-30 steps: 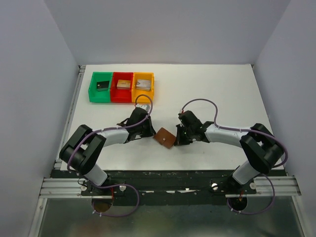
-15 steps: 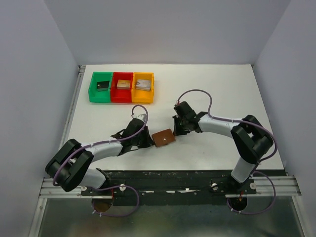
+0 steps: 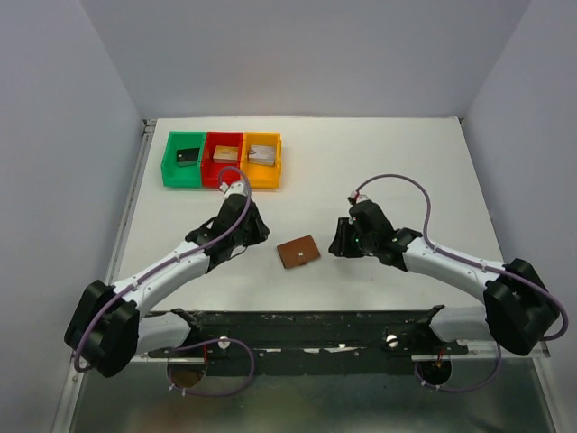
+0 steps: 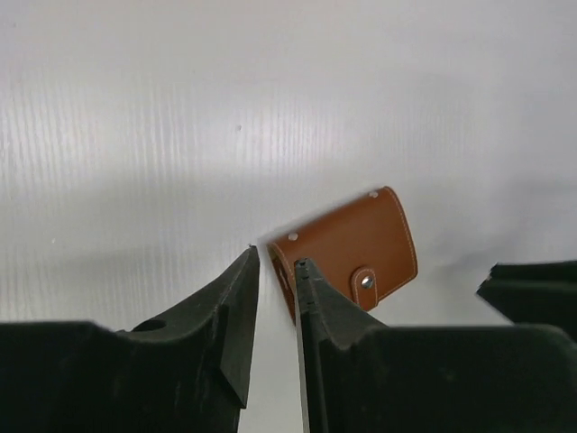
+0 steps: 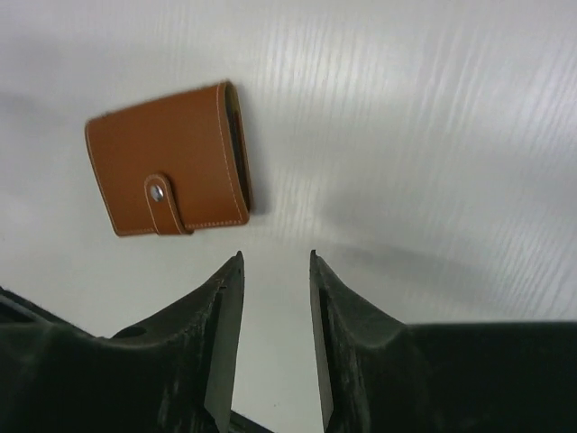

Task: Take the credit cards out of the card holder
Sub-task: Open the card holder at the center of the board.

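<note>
Lying strapped shut on the bench (image 3: 406, 162), the wallet (image 3: 298, 252) — no card out yet. Left claw (image 4: 277, 257) and right claw (image 5: 276, 256) slightly spread, empty.

Left arm (image 3: 171, 264) and right arm (image 3: 451, 262) are showing pale grey links, black joints, purple cables (image 3: 397, 178); left gripper (image 4: 276, 258) and right gripper (image 5: 276, 255) are looking black.
</note>
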Robot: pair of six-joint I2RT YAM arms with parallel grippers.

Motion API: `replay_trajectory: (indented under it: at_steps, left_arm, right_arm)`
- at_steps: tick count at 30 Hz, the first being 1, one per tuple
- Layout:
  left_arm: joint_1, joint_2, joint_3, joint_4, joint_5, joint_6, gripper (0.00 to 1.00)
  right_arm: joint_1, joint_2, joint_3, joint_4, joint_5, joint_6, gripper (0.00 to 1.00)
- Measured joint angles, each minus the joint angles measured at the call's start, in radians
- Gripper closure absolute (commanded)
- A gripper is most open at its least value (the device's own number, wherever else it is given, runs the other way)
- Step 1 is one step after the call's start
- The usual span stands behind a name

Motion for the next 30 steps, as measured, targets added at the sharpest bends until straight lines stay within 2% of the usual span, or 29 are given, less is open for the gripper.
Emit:
replay_trajectory:
  at_steps: [2,5,9,13,19,24,30]
  left_arm:
    - [0.033,0.049,0.058,-0.005,0.014,0.013,0.77]
    - [0.083,0.174,0.175,-0.002,0.06,0.04,0.89]
    - [0.107,0.336,0.314,-0.007,0.111,0.085,0.99]
    - [0.105,0.428,0.361,-0.007,0.137,0.114,1.0]
    - [0.097,0.505,0.332,-0.011,0.159,0.126,1.0]
    - [0.053,0.512,0.26,0.011,0.161,0.124,1.0]
    - [0.031,0.475,0.166,0.12,0.184,0.096,1.0]
  right_arm:
    - [0.014,-0.006,-0.057,0.037,-0.039,0.029,0.57]
    - [0.042,0.016,-0.12,0.068,-0.089,0.063,0.67]
    - [0.062,0.056,-0.138,0.105,-0.134,0.085,0.8]
    - [0.062,0.109,-0.136,0.148,-0.155,0.097,0.82]
    - [0.062,0.219,-0.051,0.166,-0.171,0.1,0.82]
    - [0.062,0.292,0.034,0.145,-0.163,0.092,0.81]
    - [0.061,0.351,0.118,0.097,-0.142,0.067,0.79]
